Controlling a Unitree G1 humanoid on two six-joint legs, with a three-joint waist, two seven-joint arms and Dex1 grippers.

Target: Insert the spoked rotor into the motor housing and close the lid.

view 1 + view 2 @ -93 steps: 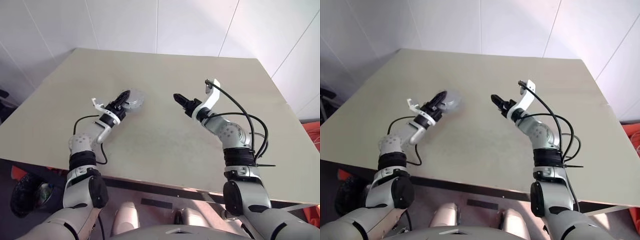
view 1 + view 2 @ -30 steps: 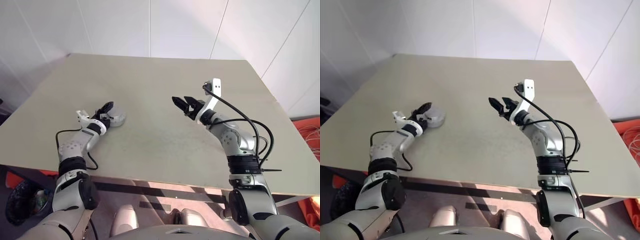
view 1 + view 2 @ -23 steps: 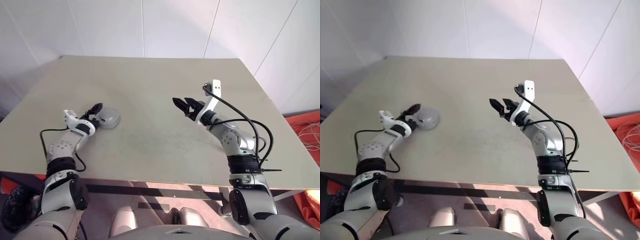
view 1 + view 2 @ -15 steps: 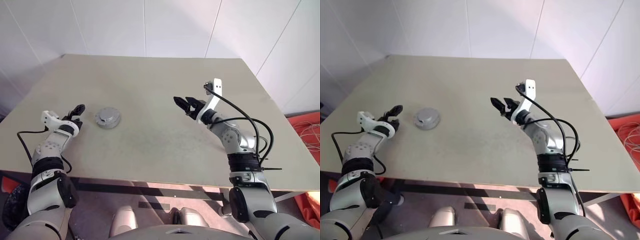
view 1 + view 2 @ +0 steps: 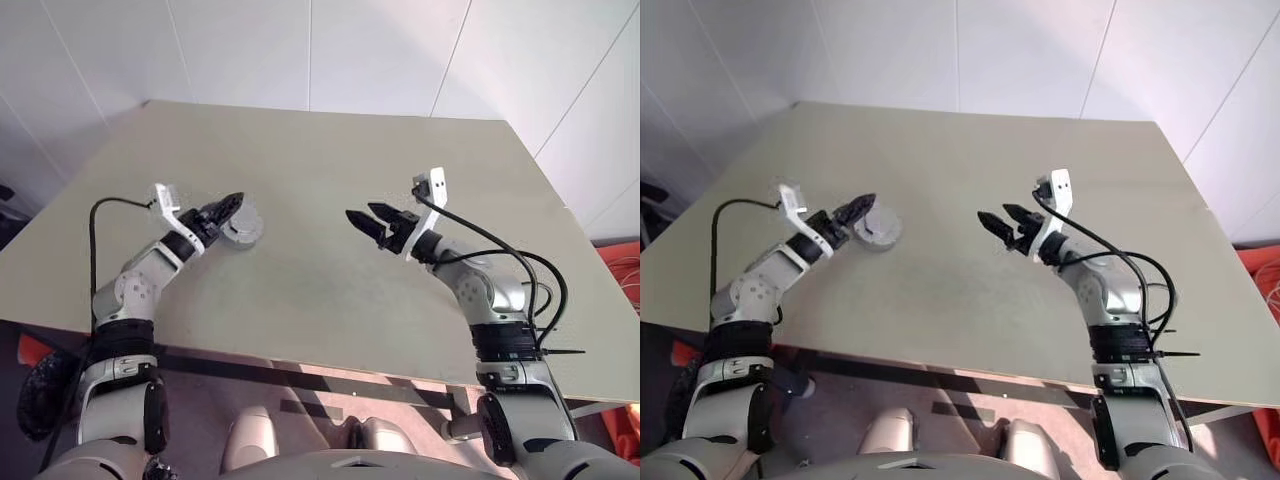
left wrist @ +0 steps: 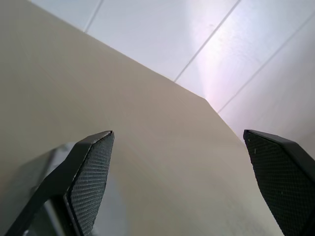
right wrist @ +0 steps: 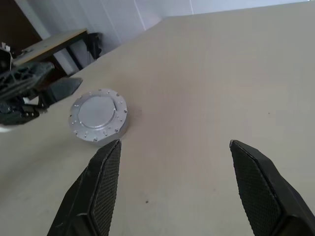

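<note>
The lid (image 7: 99, 118) is seen flat on the table (image 5: 330, 170), just ahead of the spread left gripper (image 5: 228, 208); the right gripper (image 5: 372, 220), also spread, is held well apart, empty.

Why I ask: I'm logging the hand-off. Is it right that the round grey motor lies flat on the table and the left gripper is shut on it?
Not quite. The round grey motor does lie flat on the table, but the left gripper is open and beside it, not shut on it. The right wrist view shows this.
</note>
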